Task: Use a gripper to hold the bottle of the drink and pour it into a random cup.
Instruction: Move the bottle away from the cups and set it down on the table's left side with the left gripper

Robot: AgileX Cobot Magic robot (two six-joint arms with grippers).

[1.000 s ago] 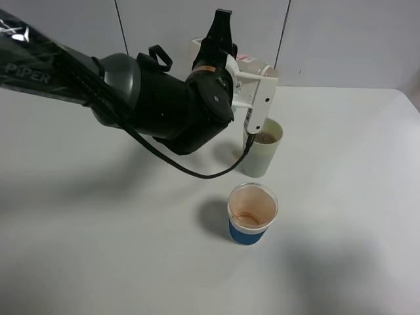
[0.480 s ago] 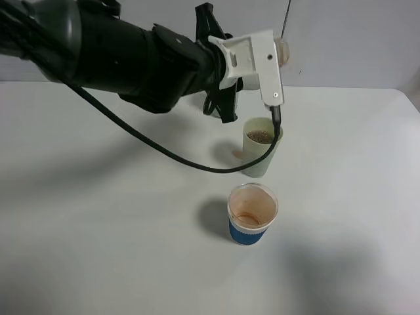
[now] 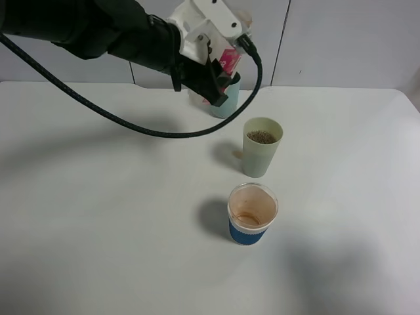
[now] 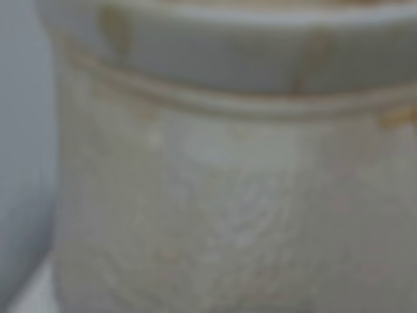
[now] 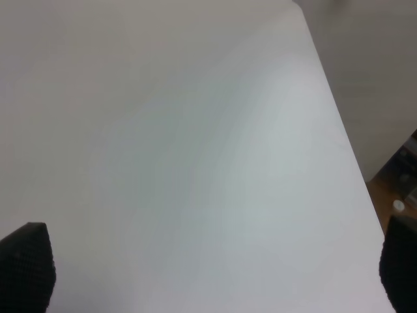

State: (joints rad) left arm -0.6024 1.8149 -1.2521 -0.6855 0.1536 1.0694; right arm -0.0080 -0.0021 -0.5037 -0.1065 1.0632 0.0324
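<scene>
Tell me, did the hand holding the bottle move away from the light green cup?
Yes. The hand with the bottle swung back and left, away from the light green cup, and is now by the teal cup.

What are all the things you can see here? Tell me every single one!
bottle: one, clear with a pink label, held up near the back of the table
green cup: one, pale yellowish green, mid-table, with brown drink inside
blue-sleeved cup: one, clear, in front of the green cup, brownish film inside
teal cup: one, at the back, partly hidden by the gripper
table: one, white
cable: one, black, looping to the left gripper
left arm: one, black
left gripper: one, white, shut on the bottle
right gripper: one, black fingertips, open over bare table
</scene>
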